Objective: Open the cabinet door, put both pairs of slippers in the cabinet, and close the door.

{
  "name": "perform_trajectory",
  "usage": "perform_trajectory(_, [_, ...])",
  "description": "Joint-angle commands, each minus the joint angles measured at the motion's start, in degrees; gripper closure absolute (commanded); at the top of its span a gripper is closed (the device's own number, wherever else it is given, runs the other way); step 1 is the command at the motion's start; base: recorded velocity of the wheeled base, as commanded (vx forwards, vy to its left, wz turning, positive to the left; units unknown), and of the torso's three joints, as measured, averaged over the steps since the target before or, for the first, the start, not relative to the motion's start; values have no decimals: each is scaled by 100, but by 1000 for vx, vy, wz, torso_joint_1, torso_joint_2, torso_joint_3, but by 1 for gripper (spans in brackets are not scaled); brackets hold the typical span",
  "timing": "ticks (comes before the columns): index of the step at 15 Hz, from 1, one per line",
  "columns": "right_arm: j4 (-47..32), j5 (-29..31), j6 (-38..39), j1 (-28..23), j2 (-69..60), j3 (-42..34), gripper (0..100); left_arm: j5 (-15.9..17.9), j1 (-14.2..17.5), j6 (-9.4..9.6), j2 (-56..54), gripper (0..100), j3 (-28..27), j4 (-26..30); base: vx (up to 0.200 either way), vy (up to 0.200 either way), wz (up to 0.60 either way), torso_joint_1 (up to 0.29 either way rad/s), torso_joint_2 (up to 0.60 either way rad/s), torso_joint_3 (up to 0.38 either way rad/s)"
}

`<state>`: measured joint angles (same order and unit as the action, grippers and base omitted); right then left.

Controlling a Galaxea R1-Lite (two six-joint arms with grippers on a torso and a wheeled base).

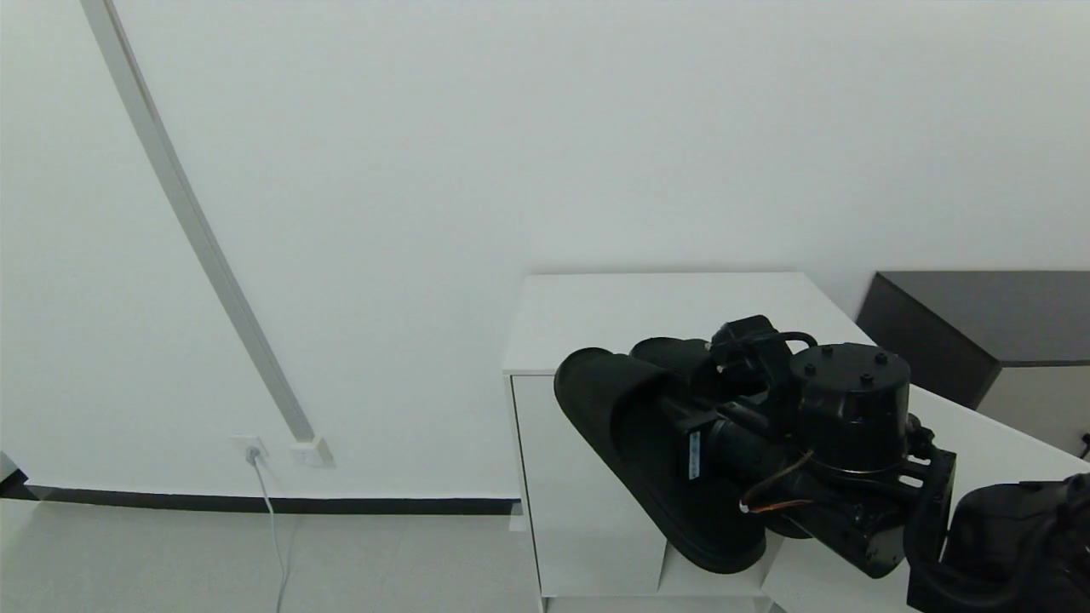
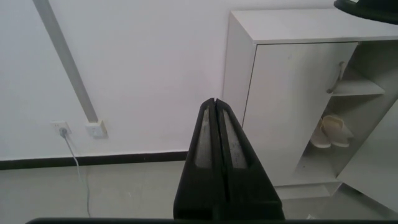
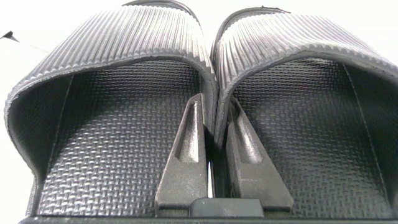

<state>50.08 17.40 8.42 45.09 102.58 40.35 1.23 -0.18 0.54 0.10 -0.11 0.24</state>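
Note:
A pair of black ribbed slippers [image 1: 634, 426] hangs in front of the white cabinet [image 1: 647, 311], held side by side in the air. My right gripper [image 3: 214, 106] is shut on the two inner walls of the black slippers [image 3: 124, 124], pinching them together. The cabinet [image 2: 292, 93] has one door swung open [image 2: 379, 177]. A pair of pale beige slippers [image 2: 331, 132] rests on its lower shelf. My left gripper [image 2: 216, 130] is shut with nothing in it, held low and off to the side of the cabinet, facing the wall.
The open door [image 1: 979, 443] juts out toward me on the right. A dark grey unit [image 1: 979, 319] stands beyond it. A slanted cable duct [image 1: 196, 230], a wall socket [image 1: 249, 447] and a hanging cable [image 1: 277, 536] are at the left, above bare floor.

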Motion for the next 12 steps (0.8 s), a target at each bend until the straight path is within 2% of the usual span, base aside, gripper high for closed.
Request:
perform_trajectory(1, [2, 1, 1, -1, 25, -1, 100, 0, 1, -1, -1, 100, -7, 2, 0, 0, 0, 0, 0, 0])
perform_trajectory(5, [2, 9, 1, 17, 60, -1, 100, 0, -8, -1, -1, 100, -7, 2, 0, 0, 0, 0, 0, 0])
perform_trajectory(12, [11, 9, -69, 26, 60, -18, 100, 0, -8, -1, -1, 100, -7, 2, 0, -200, 0, 1, 3, 3])
